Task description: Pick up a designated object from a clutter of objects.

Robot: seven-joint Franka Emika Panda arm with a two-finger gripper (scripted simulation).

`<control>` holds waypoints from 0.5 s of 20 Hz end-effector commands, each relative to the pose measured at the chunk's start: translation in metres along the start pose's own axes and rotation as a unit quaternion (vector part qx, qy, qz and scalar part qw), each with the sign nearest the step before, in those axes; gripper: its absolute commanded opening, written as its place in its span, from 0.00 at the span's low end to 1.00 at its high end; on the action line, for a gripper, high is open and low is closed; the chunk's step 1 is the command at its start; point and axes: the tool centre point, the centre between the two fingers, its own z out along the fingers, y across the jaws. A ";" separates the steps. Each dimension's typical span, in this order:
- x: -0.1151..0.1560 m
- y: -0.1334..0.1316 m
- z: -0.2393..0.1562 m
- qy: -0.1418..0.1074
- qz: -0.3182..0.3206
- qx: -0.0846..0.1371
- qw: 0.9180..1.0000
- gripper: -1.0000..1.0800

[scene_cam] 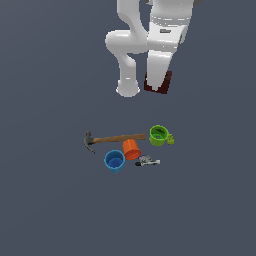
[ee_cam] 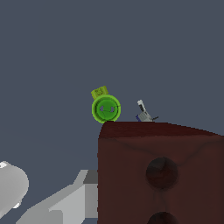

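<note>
Holding the dark brown box [scene_cam: 164, 84] right at the gripper [scene_cam: 158, 86], well apart from the clutter of objects [scene_cam: 131, 146], though the fingers are hidden behind the arm and box, so how far they're closed cannot be told.

Flat, even, dimmish simulator light, no cast shadows or glare; both renders are coarse, and the arm [scene_cam: 150, 40] looks brightest.

Grey floor [scene_cam: 45, 200] bears hammer [scene_cam: 112, 139], mug [scene_cam: 159, 135], cups [scene_cam: 115, 161].
</note>
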 end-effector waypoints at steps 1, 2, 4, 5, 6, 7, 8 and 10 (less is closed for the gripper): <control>-0.005 -0.008 -0.019 0.000 0.000 0.000 1.000 0.00; -0.006 -0.011 -0.026 0.000 0.000 0.000 1.000 0.00; -0.009 -0.015 -0.038 0.000 0.000 0.000 1.000 0.00; -0.010 -0.017 -0.043 0.000 0.000 0.000 1.000 0.00; -0.011 -0.019 -0.047 0.000 0.001 0.000 1.000 0.00; -0.012 -0.021 -0.051 0.000 0.001 0.000 1.000 0.00; -0.013 -0.022 -0.055 0.000 0.001 0.000 1.000 0.00; -0.015 -0.024 -0.061 0.000 0.001 0.000 1.000 0.00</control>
